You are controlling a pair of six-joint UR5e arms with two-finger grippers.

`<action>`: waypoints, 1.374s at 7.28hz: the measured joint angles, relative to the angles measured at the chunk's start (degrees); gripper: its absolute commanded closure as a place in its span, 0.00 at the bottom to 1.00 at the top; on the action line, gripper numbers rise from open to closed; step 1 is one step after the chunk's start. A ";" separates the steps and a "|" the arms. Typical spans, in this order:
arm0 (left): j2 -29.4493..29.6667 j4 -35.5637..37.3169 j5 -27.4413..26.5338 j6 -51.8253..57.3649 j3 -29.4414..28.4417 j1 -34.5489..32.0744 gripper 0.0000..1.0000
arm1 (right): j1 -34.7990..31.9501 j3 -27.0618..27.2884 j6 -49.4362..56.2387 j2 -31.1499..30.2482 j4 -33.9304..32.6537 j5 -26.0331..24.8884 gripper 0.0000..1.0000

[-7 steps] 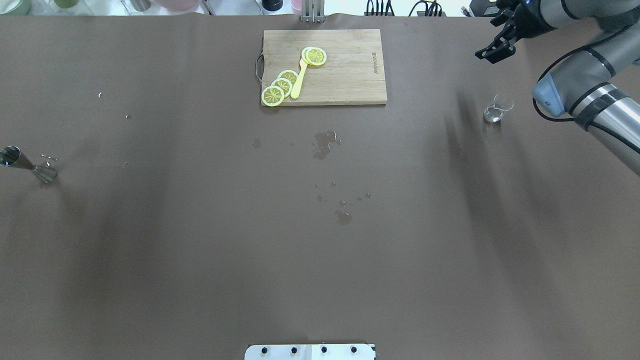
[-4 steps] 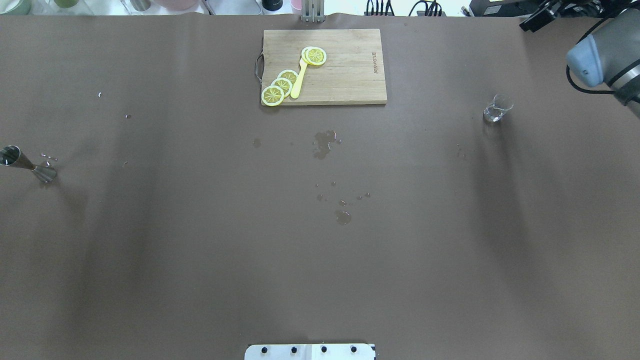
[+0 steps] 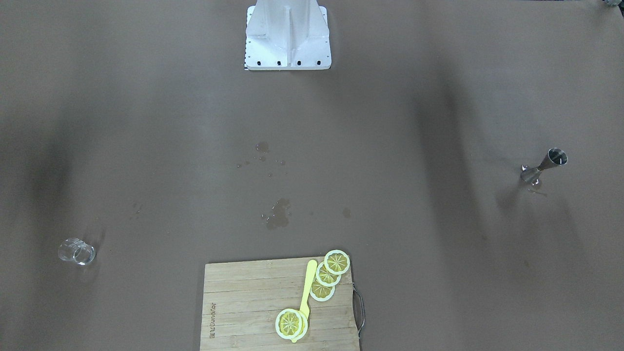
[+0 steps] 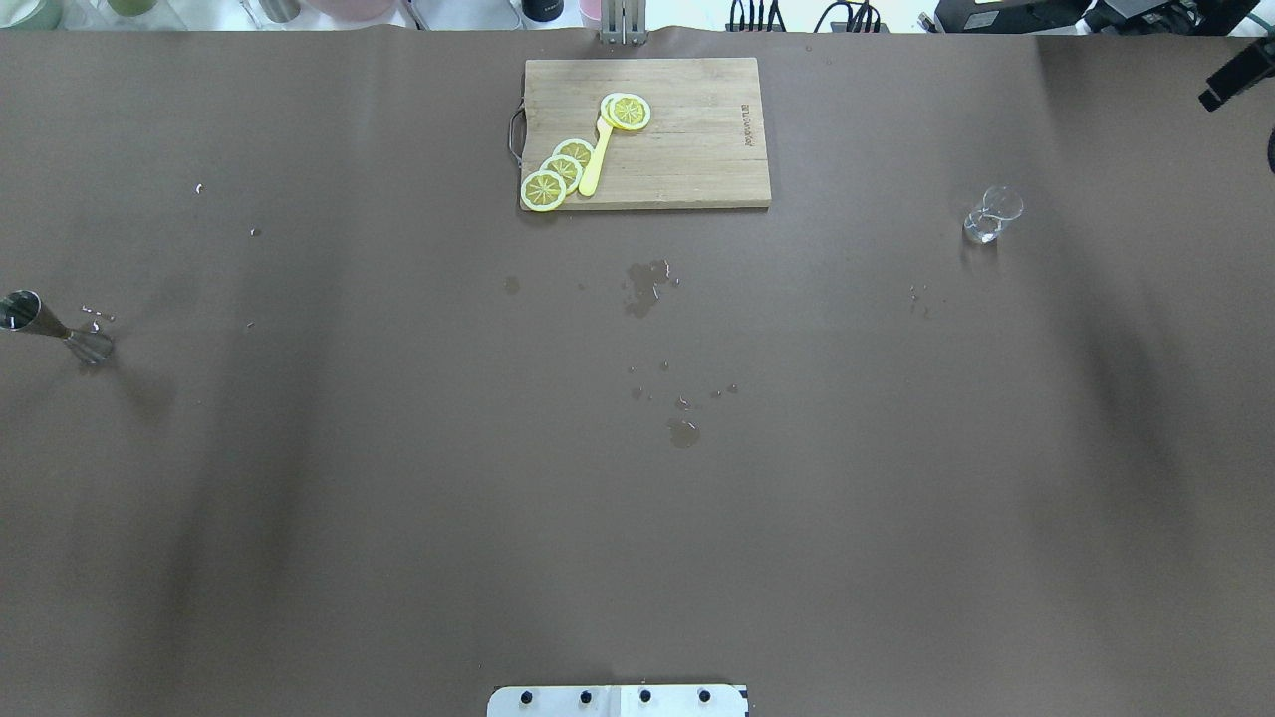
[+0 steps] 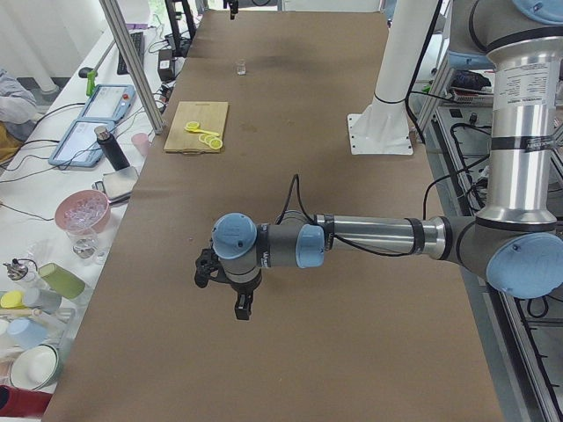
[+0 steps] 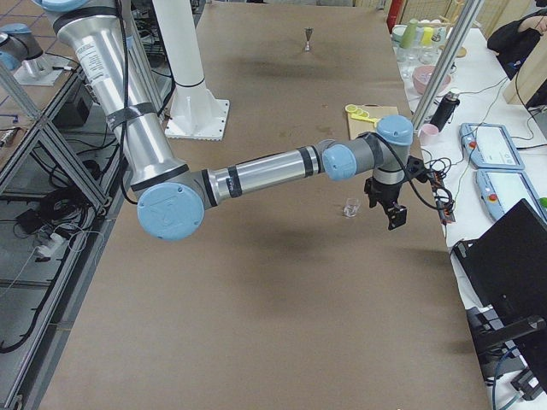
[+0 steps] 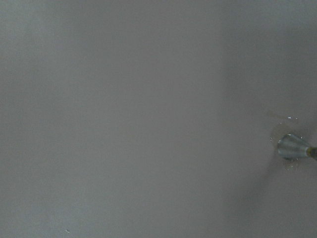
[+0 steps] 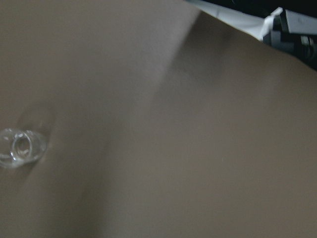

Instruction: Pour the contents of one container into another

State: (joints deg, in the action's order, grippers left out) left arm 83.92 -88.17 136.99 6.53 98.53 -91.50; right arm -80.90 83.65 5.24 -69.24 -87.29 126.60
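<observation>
Brown bench (image 4: 637, 558); R claw (image 6: 393, 213) hangs just beside glass (image 4: 992, 214), L claw (image 5: 242, 309) over opp. end, grip of L can't tell, R open; glass upright at robot's right: prob. fragile, slick, take round wall; jigger (image 4: 55, 329) upright far left: prob. light, tippy, grip waist.

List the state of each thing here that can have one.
glass: upright, not held.
jigger: upright, not held, droplets beside it.
lemon slices: flat on the cutting board, overlapping.
table: wet spots near the middle.
left gripper: above the table; open or shut cannot be told.
right gripper: apart from the glass; open.
</observation>
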 measured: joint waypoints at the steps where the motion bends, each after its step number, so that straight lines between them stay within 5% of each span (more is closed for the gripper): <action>1: -1.22 0.03 0.01 0.13 1.09 0.08 0.01 | -2.21 -0.08 -0.08 -2.93 -1.38 2.93 0.00; 6: -2.08 0.37 -0.19 0.15 0.69 0.22 0.01 | -6.55 7.24 -0.07 -18.03 -2.35 4.86 0.00; 10: -2.13 0.26 -0.68 0.15 0.49 0.13 0.01 | -6.77 8.73 0.04 -21.04 -2.22 4.78 0.00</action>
State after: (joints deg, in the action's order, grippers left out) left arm 81.79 -87.91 136.31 6.68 99.02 -91.37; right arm -87.66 92.39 5.27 -90.28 -89.51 131.38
